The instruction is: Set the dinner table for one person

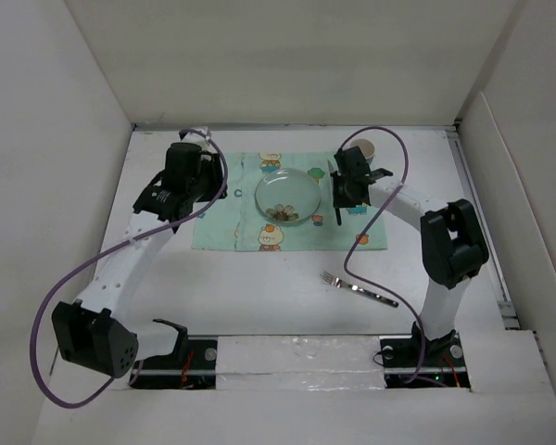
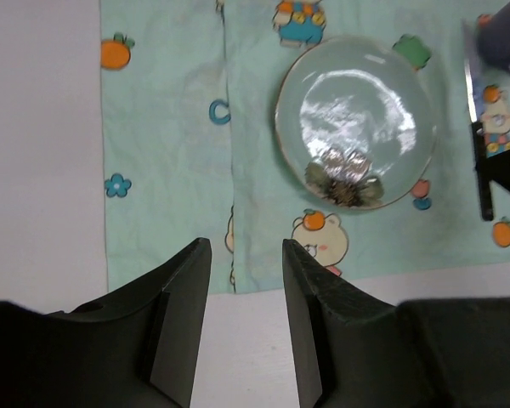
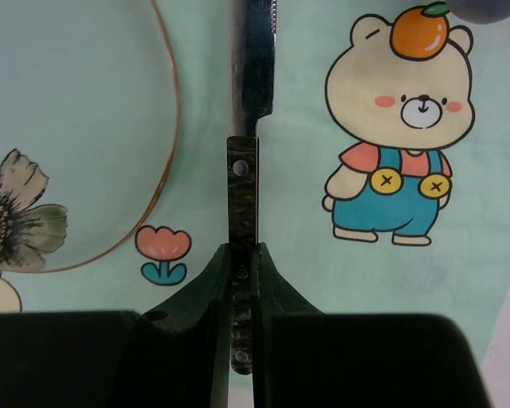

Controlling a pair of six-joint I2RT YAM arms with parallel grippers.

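Observation:
The dinner table (image 1: pixel 259 297) is a white tabletop with a mint-green cartoon placemat (image 1: pixel 232 222) at its middle. A clear glass plate (image 1: pixel 288 195) with a flower print sits on the mat. My right gripper (image 1: pixel 341 199) is shut on the dark handle of a knife (image 3: pixel 242 187), blade pointing away, just right of the plate (image 3: pixel 68 127); I cannot tell if it touches the mat. The right gripper (image 3: pixel 242 251) pinches the handle's middle. My left gripper (image 1: pixel 171 206) is open and empty, high over the mat's left end; it shows in the left wrist view (image 2: pixel 246 251).
A metal fork (image 1: pixel 357 288) lies on the bare table in front of the mat's right end. A cup (image 1: pixel 363 150) stands behind the right gripper at the back. White panel walls enclose the table.

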